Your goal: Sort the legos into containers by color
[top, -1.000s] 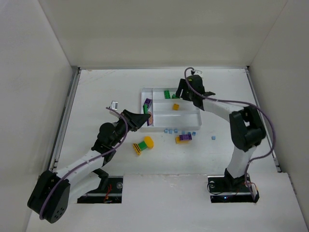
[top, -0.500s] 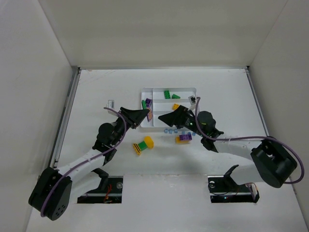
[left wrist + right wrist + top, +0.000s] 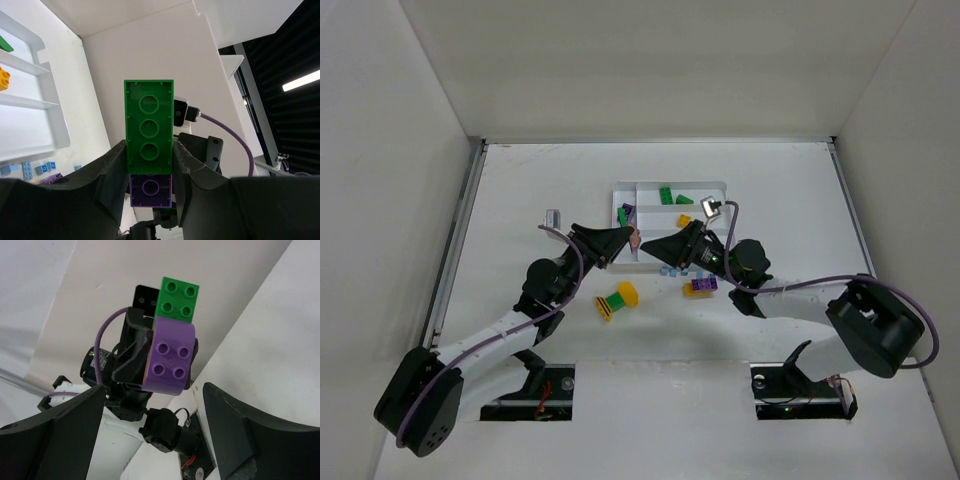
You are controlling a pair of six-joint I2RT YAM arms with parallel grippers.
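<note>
Top external first, working out from the bases. Closest in, the loose legos haven't budged: the green-and-yellow stack [image 3: 616, 301], the purple-and-yellow piece [image 3: 701, 286] and the tiny light-blue bricks [image 3: 670, 270] all sit on the table just short of the tray.

The real change is a bit further out. A second ago the right arm was over the far end of the tray, and now it's swung up and back toward the bases so the right gripper [image 3: 658, 245] points straight at the left gripper [image 3: 628, 238], nearly nose to nose. The right fingers [image 3: 65, 430] are spread wide with nothing between them. The left one stays clamped on the green-and-purple stack [image 3: 149, 127], held in the air by the tray's near-left corner. My guess is it's a setup to pull the two colours apart, since that stack can't go into one bin as it is.

Then the white tray [image 3: 650, 183]:
- The narrow side section has a purple brick [image 3: 628, 210] with a bit of green against it; I can't tell if they're joined.
- The middle section holds one yellow-orange brick [image 3: 684, 220].
- The farthest section has two green bricks [image 3: 665, 195].
- The nearest long section is mostly hidden behind the grippers.
</note>
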